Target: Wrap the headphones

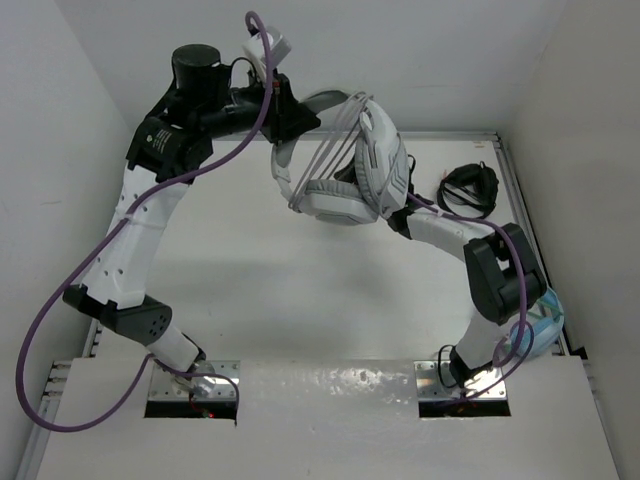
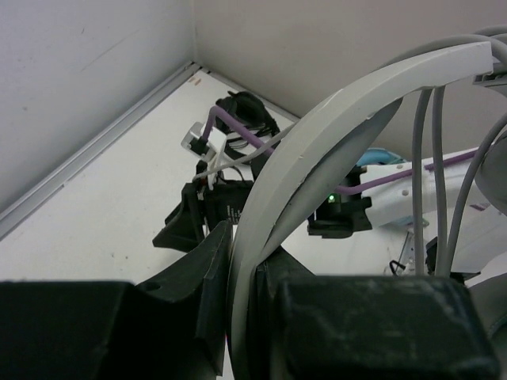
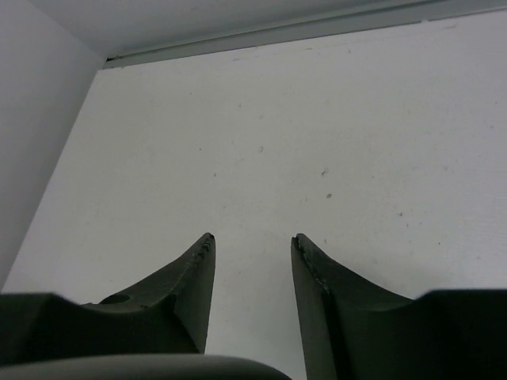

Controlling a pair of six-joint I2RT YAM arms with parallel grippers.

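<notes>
We find the headphones (image 1: 340,200) lifted off the table (image 1: 300,300), just left of the black headphones (image 1: 468,187) in the overhead view. They hang from the left arm's fingers (image 2: 202,317), which are closed tight on the flat white headband (image 2: 341,111). We judge the set light but awkward. The headband looks stiff and springy with a smooth, probably slippery face, so an edge-on pinch like this one could let it swivel. The padded earcups are soft and would give under pressure, which makes them poor places to grip. The thin pale cable (image 1: 325,155) is limp and lies in several strands across the frame. We would take it close to its free end and keep it taut, since slack loops will likely slide off the curved band. The right arm's fingers (image 3: 190,293) stand well apart with nothing between them, only bare table beneath. Overhead they seem to sit just left of the black headphones, but the earcups cover them there. We cannot find the cable's free end or plug in any view, nor count the turns with certainty. The left wrist view cuts off the earcups, and the dark shapes beyond the band are hard to sort out. A light blue pair (image 1: 545,320), nearer the arm bases than the black headphones, is half hidden under the right arm.
</notes>
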